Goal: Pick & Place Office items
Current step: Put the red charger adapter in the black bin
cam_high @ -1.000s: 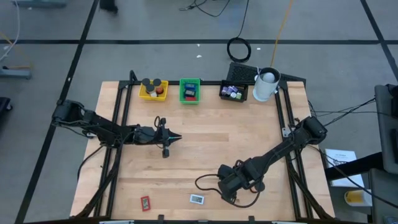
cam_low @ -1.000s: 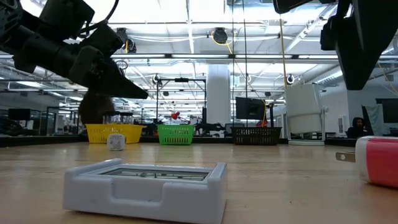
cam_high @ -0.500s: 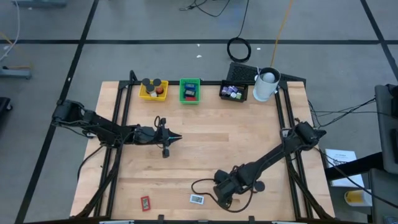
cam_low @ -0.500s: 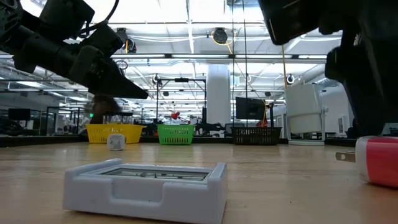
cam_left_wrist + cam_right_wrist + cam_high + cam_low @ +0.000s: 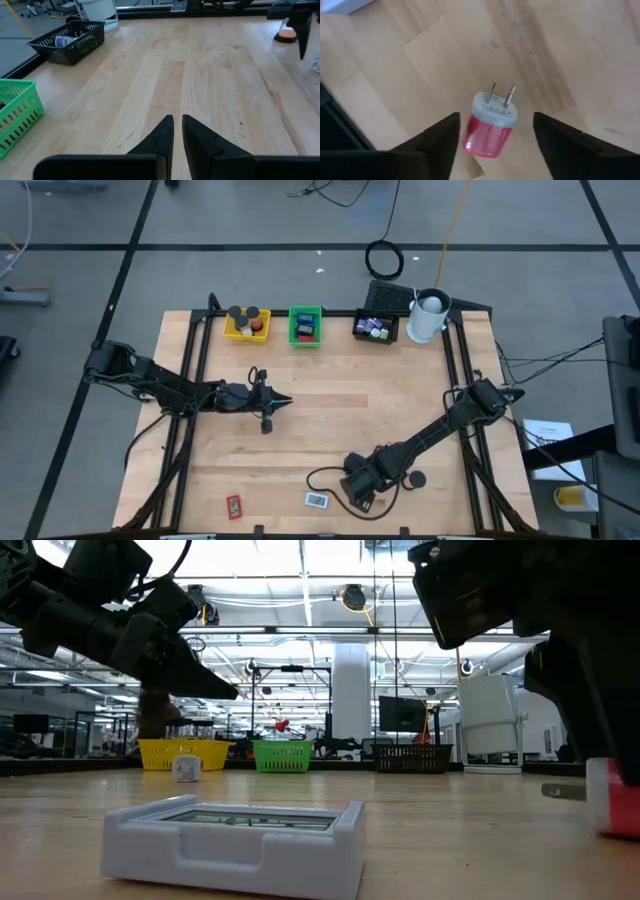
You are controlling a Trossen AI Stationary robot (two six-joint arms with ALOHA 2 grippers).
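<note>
A red plug adapter [image 5: 489, 131] with a white face and two metal prongs lies on its side on the wooden table near the front edge. Its end shows in the low view [image 5: 622, 802]. My right gripper [image 5: 496, 120] is open and points down over the plug, one finger on each side and apart from it. In the high view my right gripper [image 5: 357, 496] hides the plug. A flat white case [image 5: 317, 500] lies just left of it, also in the low view [image 5: 235, 840]. A small red piece [image 5: 233, 506] lies farther left. My left gripper [image 5: 286, 401] is shut and empty above mid-table.
A yellow tray [image 5: 247, 325], a green tray [image 5: 305, 327], a black tray [image 5: 376, 328] and a white cup [image 5: 428, 316] stand along the far edge. A dark round thing [image 5: 415, 478] lies right of my right gripper. A cable loops beside my right wrist [image 5: 325, 478].
My right gripper has come almost straight down over the red plug beside the white case. In the low view it now stands in front of part of the plug. The plug and the white case have not moved.
</note>
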